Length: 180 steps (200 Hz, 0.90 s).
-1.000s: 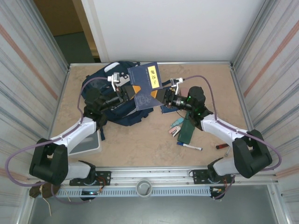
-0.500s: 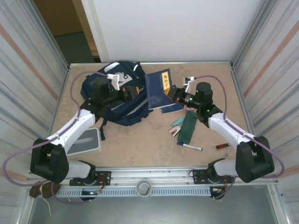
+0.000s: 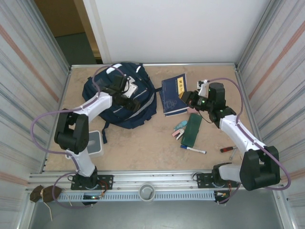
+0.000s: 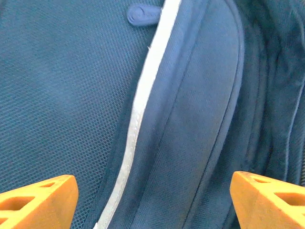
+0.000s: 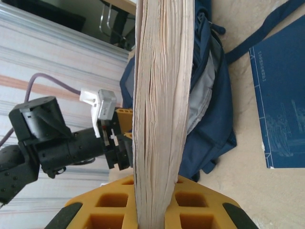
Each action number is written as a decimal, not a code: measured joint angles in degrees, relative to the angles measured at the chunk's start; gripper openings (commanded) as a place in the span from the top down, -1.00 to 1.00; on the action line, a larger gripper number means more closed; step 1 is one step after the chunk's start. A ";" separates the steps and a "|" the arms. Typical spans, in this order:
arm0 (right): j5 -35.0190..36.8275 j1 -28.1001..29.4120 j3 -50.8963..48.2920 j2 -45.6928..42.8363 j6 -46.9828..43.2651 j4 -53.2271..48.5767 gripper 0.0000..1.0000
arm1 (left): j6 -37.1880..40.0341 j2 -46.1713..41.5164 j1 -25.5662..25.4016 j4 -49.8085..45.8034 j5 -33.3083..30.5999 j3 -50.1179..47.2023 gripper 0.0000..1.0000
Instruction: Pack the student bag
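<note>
View from above: your left gripper (image 3: pixel 127 91) sits directly over the student bag (image 3: pixel 143 109), jaws spread, holding nothing. The right gripper (image 3: pixel 187 98) pinches a navy book (image 3: pixel 174 88). The bag lies well apart from this tool, on the far side of the book.

Left wrist view: both orange fingertips (image 4: pixel 43 195) stand wide apart. Bag fabric (image 4: pixel 71 95) and its reflective stripe (image 4: pixel 143 105) lie straight ahead between them.

Right wrist view: the right gripper (image 5: pixel 155 200) is pressed onto the book's page edge (image 5: pixel 162 95). The book's short side runs straight out from the jaws. The bag (image 5: pixel 209 129) lies ahead, beyond the book. A second book (image 5: pixel 281 105) lies flat to one side.

The left arm is nearer the bag. The book probably has to travel forward along its short side to reach it.
</note>
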 measured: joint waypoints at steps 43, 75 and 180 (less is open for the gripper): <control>-0.31 -0.04 -0.76 0.04 -0.02 -0.20 1.00 | 2.86 4.85 -1.01 -1.46 -2.21 3.91 -0.53; -0.35 -0.04 -1.36 0.04 -0.39 -0.90 1.00 | 3.80 9.42 -1.53 -2.25 -4.11 6.54 0.07; 1.20 0.76 4.48 2.08 -10.51 -18.75 1.00 | -5.62 -4.79 4.66 2.56 9.22 4.02 1.00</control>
